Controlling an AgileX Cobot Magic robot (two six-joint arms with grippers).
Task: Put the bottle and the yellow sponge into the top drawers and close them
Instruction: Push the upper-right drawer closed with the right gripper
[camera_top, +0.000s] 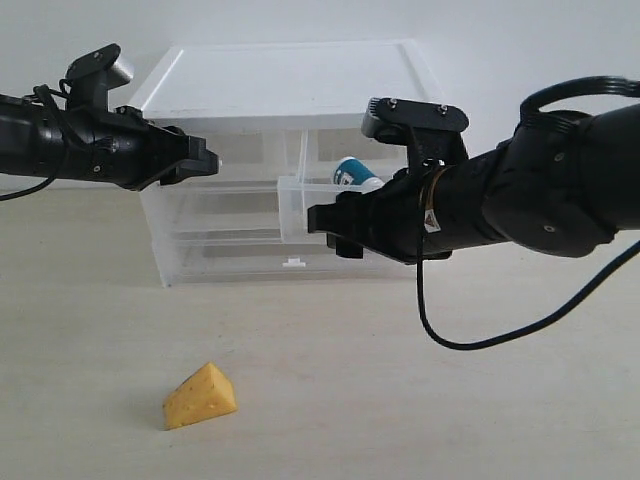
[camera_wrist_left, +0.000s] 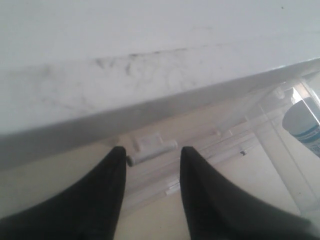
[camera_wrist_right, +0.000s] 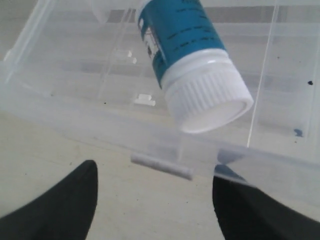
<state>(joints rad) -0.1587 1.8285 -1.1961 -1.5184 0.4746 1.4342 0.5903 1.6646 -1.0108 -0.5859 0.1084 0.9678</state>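
The bottle (camera_top: 355, 172) (camera_wrist_right: 192, 60) lies on its side inside the pulled-out right top drawer (camera_top: 297, 208) (camera_wrist_right: 75, 117), cap towards the drawer front. My right gripper (camera_top: 332, 226) (camera_wrist_right: 155, 172) is open just in front of that drawer, its fingers either side of the small tab handle (camera_wrist_right: 161, 166) without touching it. My left gripper (camera_top: 207, 160) (camera_wrist_left: 152, 152) is open at the shut left top drawer (camera_top: 250, 160), its fingertips flanking that drawer's tab handle (camera_wrist_left: 152, 150). The yellow sponge (camera_top: 200, 396) sits alone on the table, near the front left.
The translucent cabinet (camera_top: 290, 85) stands at the back centre, with two full-width drawers below and a centred handle (camera_top: 293, 263). A black cable (camera_top: 480, 335) loops down from the right arm to just above the table.
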